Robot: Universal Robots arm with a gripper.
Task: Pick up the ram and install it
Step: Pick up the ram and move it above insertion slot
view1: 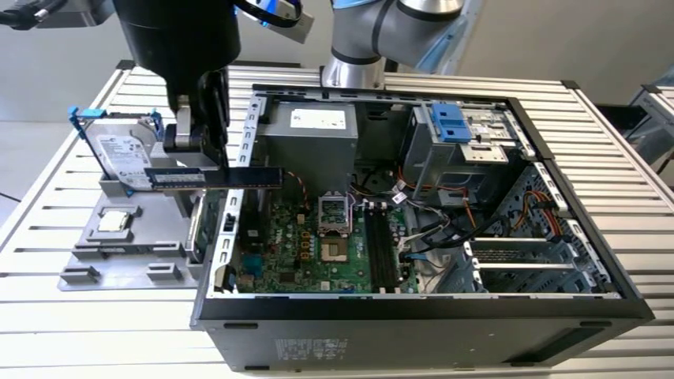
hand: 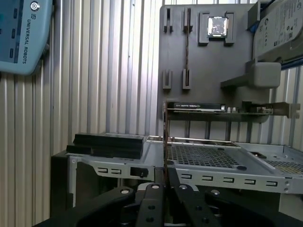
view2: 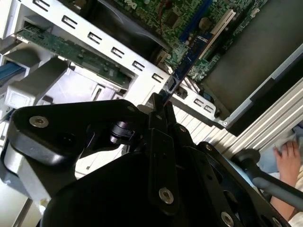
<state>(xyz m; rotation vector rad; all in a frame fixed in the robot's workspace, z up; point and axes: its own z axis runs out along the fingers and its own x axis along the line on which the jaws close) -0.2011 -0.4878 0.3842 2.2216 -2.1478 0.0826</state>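
The ram (view1: 252, 177) is a thin dark blue stick with black chips, held level above the left wall of the open computer case (view1: 421, 312) in the exterior view. My gripper (view1: 200, 167) is shut on its middle. In the second wrist view the ram (view2: 187, 61) runs edge-on from my gripper (view2: 161, 105) out over the motherboard (view2: 189, 19). In the first wrist view it is a thin vertical edge (hand: 165, 137) rising from my gripper (hand: 165, 172). The motherboard's long dark memory slots (view1: 381, 246) lie inside the case, to the exterior view's right of the ram.
A grey fixture plate (view1: 116, 249) to the case's left carries a processor chip (view1: 114, 221), a silver hard drive with blue rails (view1: 121, 154) and a larger green expansion card (hand: 213, 108). Cables and drive bays (view1: 463, 134) crowd the case's right side. A person's hand (view2: 289, 161) rests beyond the table edge.
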